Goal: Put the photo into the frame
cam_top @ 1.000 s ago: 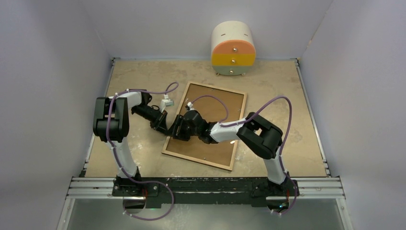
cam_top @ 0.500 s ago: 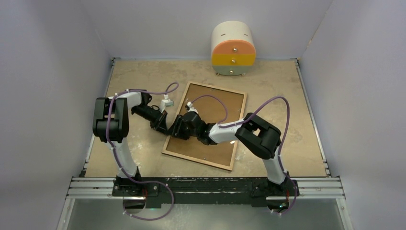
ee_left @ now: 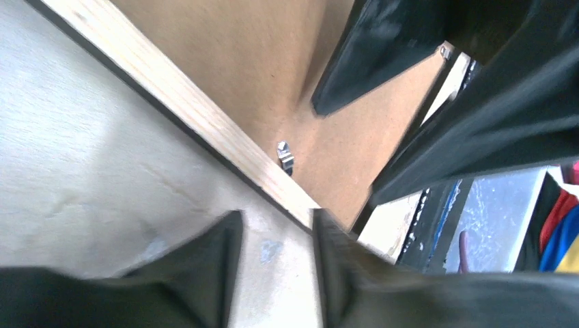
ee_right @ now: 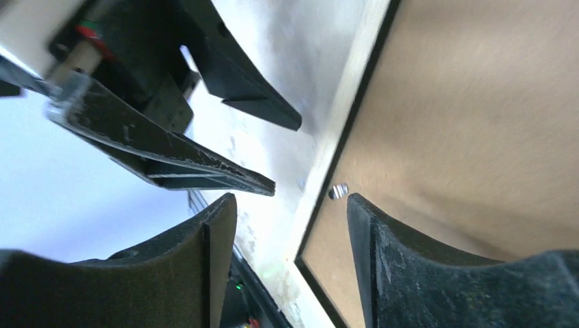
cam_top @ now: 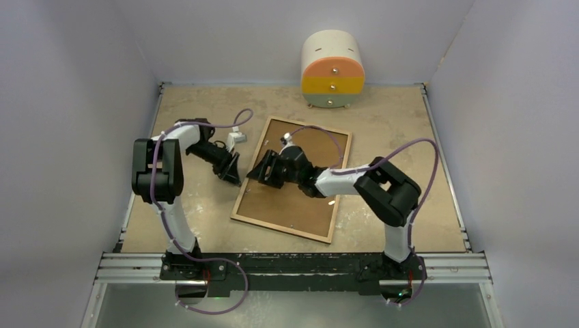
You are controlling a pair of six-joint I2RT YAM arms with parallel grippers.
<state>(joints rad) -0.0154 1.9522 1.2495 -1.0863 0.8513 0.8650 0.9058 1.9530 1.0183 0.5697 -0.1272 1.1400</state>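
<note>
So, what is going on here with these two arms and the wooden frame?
The frame lies face down on the table, with a brown backing board filling it. Both arms reach to its left edge: the left gripper from the table side, the right gripper from over the board. Both are open and hold nothing. The photo is not visible in any view, so I cannot tell whether it is already under the board.

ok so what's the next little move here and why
Probably ease the right gripper down onto the metal tab by the frame's left rim and turn it. Its jaws stand open across that rim with the tab between them; the backing board lies in the frame, and the left gripper, also open, hangs beside the same rim.
</note>
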